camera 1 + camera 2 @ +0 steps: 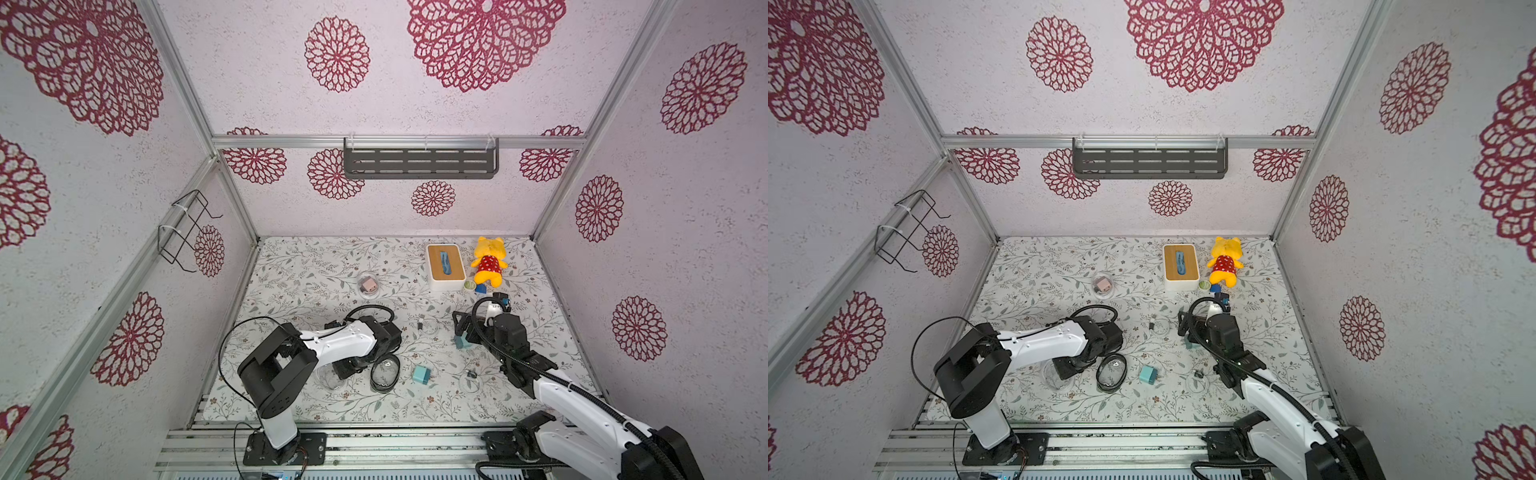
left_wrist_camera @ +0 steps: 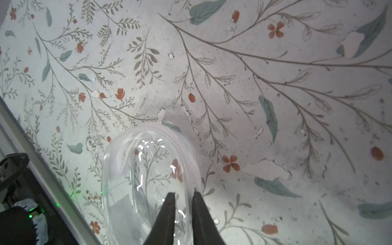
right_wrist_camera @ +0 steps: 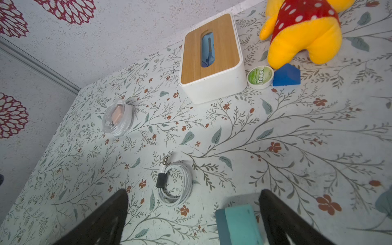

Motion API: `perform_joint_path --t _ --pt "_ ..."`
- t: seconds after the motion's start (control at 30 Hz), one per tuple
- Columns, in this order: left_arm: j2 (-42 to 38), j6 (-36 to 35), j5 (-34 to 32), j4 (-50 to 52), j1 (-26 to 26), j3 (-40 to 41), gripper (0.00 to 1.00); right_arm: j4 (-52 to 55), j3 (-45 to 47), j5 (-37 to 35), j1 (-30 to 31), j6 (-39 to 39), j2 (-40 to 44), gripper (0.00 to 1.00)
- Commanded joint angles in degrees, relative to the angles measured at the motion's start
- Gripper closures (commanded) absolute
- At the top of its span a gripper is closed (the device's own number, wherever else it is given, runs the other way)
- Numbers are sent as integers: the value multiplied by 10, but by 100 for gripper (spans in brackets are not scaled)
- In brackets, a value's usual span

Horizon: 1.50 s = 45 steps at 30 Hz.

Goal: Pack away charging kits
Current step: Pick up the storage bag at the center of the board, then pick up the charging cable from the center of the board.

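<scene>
Left gripper (image 2: 183, 194) is pinching almost fully closed on the rim of a clear oval plastic case (image 2: 146, 169), which is sitting near the front edge of the floral-patterned desk (image 2: 275, 84), over toward its left corner. Right gripper (image 3: 194, 193) is hanging wide open above a teal cube plug charger (image 3: 237, 222) mid-desk, gripping nothing, and a thin white coiled cable (image 3: 176, 184) is lying just beside it.

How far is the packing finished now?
Done: the pink cube charger lies inside a clear case. In hand: left gripper pinches an empty oval clear case; right gripper, jaws open, is still above a teal cube charger. Remaining: another teal cube charger, two white coiled cables.
</scene>
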State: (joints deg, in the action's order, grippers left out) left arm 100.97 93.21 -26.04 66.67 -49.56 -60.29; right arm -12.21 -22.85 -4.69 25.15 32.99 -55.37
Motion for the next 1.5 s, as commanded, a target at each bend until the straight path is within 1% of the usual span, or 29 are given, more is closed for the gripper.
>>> perform_joint_path --t 0.0,0.27,0.4,0.63,0.73,0.8,0.87,0.97,1.03,1.1,1.2,1.3,1.37,1.47 --pt "-3 9 -13 5 5 -8 85 -11 -4 -2 -5 7 11 2" --pt "-18 14 -14 10 4 2 96 -12 -3 -2 -6 10 7 2" --pt "-36 16 -16 12 3 9 100 -13 -3 -1 -7 12 7 2" --pt "-95 8 -38 2 -3 29 100 -13 -1 -1 -8 14 8 2" --pt "-130 -18 -57 -18 -11 37 100 -14 -2 1 -8 19 2 2" --pt "-156 -34 -78 -33 -22 44 100 -12 -5 6 -8 30 -9 4" --pt "-187 -55 -105 -51 -31 49 100 -4 -15 24 -8 52 -31 8" --pt "-221 -89 -144 -59 -30 44 100 1 -34 60 -8 60 -67 14" --pt "-235 -123 -172 -63 -29 31 100 9 -43 61 -8 59 -84 15" --pt "-245 -171 -195 -79 -26 14 100 11 -48 57 -8 54 -97 15" --pt "-255 -267 -213 -130 -8 -8 100 7 -58 63 -8 52 -125 22" --pt "-266 -360 -213 -213 22 -15 100 15 -82 68 -1 61 -170 30" --pt "-271 -414 -196 -282 50 -9 100 26 -102 63 8 64 -203 33" --pt "-263 -451 -154 -351 100 -5 100 37 -125 44 27 66 -236 35"
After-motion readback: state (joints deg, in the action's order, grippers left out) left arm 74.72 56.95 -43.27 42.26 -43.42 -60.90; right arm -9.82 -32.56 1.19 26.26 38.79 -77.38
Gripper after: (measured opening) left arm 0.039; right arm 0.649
